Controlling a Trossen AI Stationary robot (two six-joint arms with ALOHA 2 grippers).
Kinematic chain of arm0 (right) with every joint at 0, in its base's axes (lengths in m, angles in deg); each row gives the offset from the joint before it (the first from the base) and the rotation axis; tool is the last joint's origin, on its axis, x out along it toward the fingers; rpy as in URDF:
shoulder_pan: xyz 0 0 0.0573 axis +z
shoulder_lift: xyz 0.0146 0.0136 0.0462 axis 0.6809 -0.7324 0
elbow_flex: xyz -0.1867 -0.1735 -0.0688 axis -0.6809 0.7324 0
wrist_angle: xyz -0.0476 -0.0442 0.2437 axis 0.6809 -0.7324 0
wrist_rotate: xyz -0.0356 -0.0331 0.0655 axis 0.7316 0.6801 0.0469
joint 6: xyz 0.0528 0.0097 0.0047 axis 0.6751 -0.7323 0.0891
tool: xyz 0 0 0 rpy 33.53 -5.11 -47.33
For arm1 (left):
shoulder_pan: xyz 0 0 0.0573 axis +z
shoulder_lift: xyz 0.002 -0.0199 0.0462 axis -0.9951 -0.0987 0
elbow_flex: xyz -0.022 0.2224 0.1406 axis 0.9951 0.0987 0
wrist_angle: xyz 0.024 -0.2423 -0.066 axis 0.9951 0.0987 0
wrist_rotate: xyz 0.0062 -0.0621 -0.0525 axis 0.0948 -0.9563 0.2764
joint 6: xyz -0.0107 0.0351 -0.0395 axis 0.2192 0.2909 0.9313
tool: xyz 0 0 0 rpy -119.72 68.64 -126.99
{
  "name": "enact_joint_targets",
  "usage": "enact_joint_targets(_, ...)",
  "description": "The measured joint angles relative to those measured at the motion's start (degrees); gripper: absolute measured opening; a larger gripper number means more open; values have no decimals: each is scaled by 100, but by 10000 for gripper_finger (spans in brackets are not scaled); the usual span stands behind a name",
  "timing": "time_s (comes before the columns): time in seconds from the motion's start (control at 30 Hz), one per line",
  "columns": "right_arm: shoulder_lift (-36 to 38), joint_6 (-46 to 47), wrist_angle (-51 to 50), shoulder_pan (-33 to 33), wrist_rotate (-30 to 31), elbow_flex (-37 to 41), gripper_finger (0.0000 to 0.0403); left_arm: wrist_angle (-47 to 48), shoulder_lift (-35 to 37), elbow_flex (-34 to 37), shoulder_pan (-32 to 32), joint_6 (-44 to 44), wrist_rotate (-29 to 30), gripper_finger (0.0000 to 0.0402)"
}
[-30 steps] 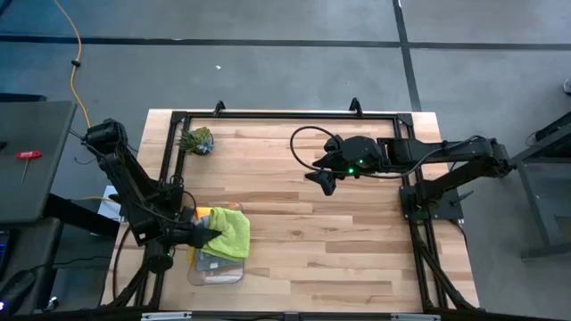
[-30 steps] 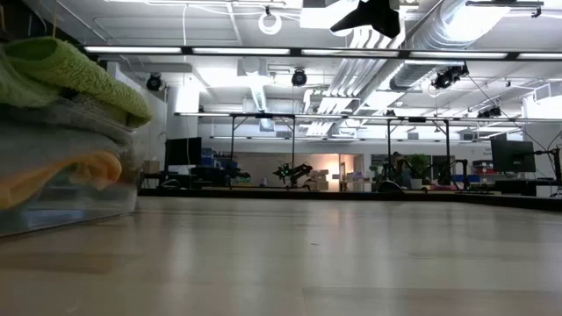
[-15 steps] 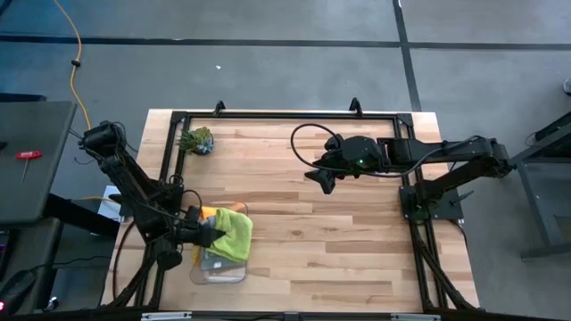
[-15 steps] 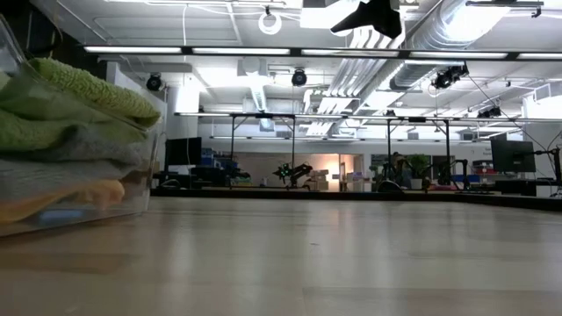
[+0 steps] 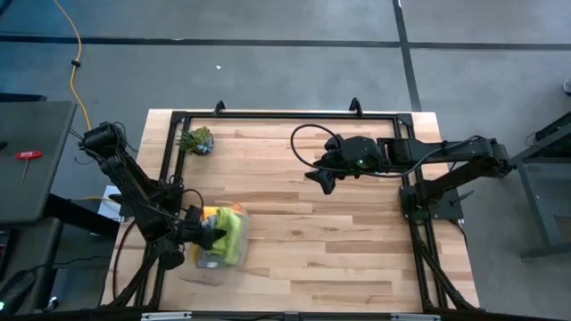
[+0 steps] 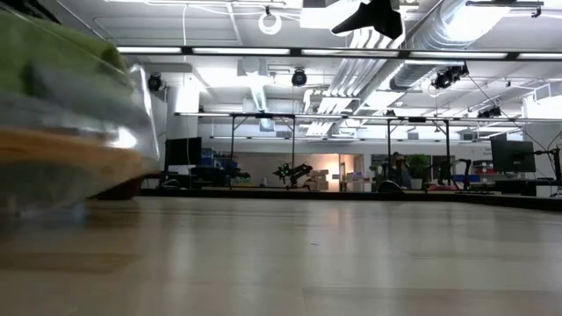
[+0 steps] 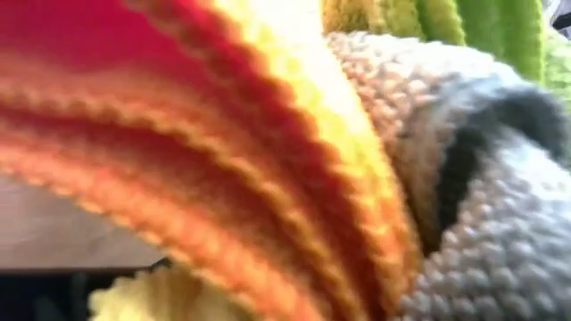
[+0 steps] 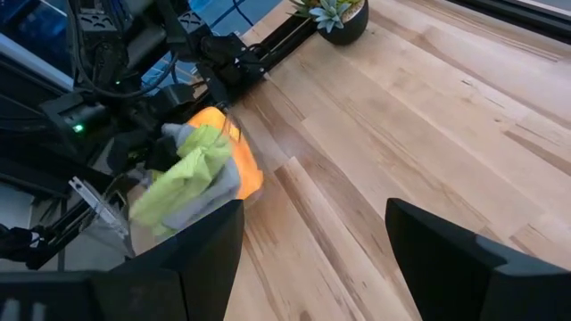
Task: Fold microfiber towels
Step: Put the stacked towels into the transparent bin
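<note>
Because the soft, light microfiber towels (image 5: 227,234) lie bunched in the clear plastic bin (image 5: 214,259) at the worktop's (image 5: 357,241) near left, take one loose edge. Left gripper (image 5: 212,237): cannot tell. Right gripper (image 5: 323,183) waits wide apart, far right.

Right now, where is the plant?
In the high view the plant stands at the table's far left corner, well apart from the bin of towels.

Towels (image 7: 268,160): nubby looped cloth. Bin (image 6: 132,114): clear glossy plastic. Table (image 5: 339,241): smooth pale wood.
</note>
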Motion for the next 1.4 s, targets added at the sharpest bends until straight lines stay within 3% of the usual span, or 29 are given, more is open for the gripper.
enact_joint_targets(0.33, 0, -3, 73, -1, -98, 0, 265, 94, 284, -24, 0, -149, -43, 210)
enact_joint_targets(1.07, -22, 108, 319, 0, -295, 4, 265, 180, 1088, -33, 17, -851, -225, 212)
enact_joint_targets(1.3, -982, 86, 1439, 422, -1037, 0, 265, 226, 1086, -33, 375, -1217, -677, 212)
enact_joint_targets(1.4, -1613, -96, 2364, 644, -1311, 0, 265, 188, 1086, -35, 502, -1417, -784, 212)
